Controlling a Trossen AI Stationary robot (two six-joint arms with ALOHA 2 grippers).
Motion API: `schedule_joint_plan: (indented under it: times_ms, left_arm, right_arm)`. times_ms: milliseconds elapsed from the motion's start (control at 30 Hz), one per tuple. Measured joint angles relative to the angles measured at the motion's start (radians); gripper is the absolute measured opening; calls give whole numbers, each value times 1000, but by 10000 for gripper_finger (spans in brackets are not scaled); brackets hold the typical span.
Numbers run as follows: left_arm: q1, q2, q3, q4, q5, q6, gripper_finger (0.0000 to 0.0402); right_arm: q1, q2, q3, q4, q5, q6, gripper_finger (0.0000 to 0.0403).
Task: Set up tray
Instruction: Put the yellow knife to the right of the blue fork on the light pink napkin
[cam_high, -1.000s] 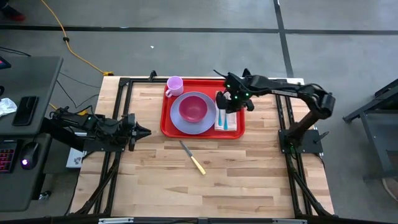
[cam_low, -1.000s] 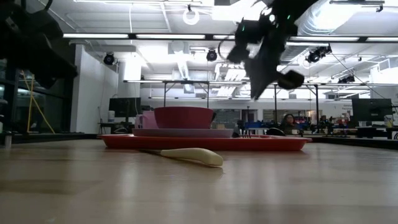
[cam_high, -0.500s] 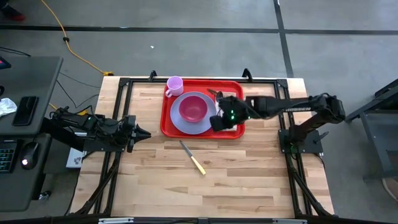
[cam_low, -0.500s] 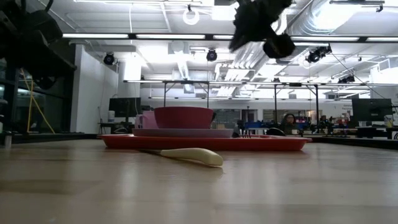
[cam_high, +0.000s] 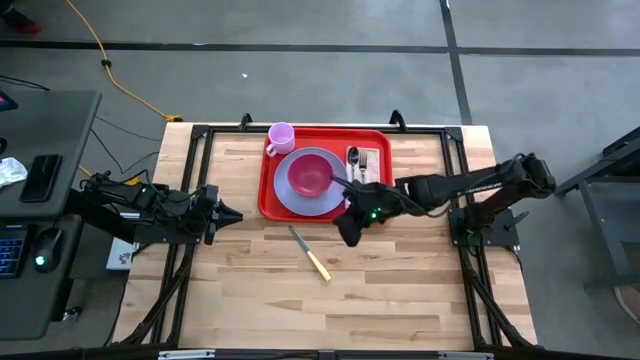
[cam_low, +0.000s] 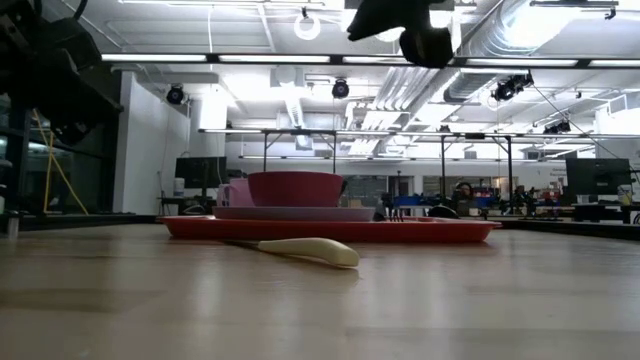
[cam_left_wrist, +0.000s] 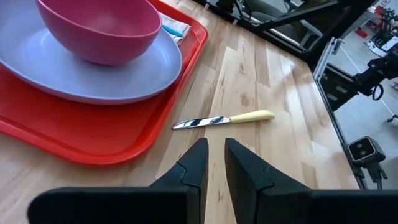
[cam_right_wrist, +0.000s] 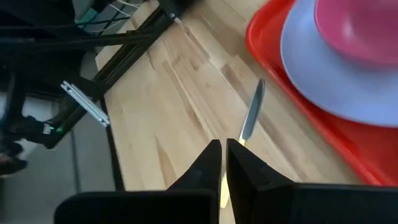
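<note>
Tray (cam_high: 270, 195): one, red, upper centre of the worktop (cam_high: 400, 290).
On tray: one lavender plate (cam_high: 288, 196), one pink bowl (cam_high: 310, 175) on it, one pink cup (cam_high: 281, 136) at the tray's upper left, one spoon (cam_high: 353, 160) and one fork (cam_high: 364, 162) at its right.
Knife (cam_high: 311, 254): one, on bare wood below the tray.
Right hand (cam_high: 349, 229): closed, empty, just below the tray's lower right corner.
Left hand (cam_high: 232, 213): slightly parted, empty, left edge of worktop.

We saw the tray (cam_high: 372, 205), a flat red plastic rectangle with rounded corners and a low raised rim, lying level on the wooden table. It carried a plate, bowl, cup and cutlery. Its near edge lay just beyond the right gripper (cam_high: 347, 234), and it sat just to the right of the left gripper (cam_high: 232, 213).
</note>
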Motion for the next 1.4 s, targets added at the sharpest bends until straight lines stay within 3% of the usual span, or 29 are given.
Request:
schedule_joint_plan:
  times_ms: [167,400,800,1400]
  left_arm:
    - [0,0,0,0,0,1,85]
    - [0,0,0,0,0,2,85]
    - [0,0,0,-6,2,8,85]
    - [0,0,0,-1,1,65,85]
  right_arm:
    - [29,0,0,69,58,-76,2]
    - [18,30,0,98,10,-64,3]
    - [7,279,0,214,-184,36,26]
    - [4,392,16,306,-225,-7,61]
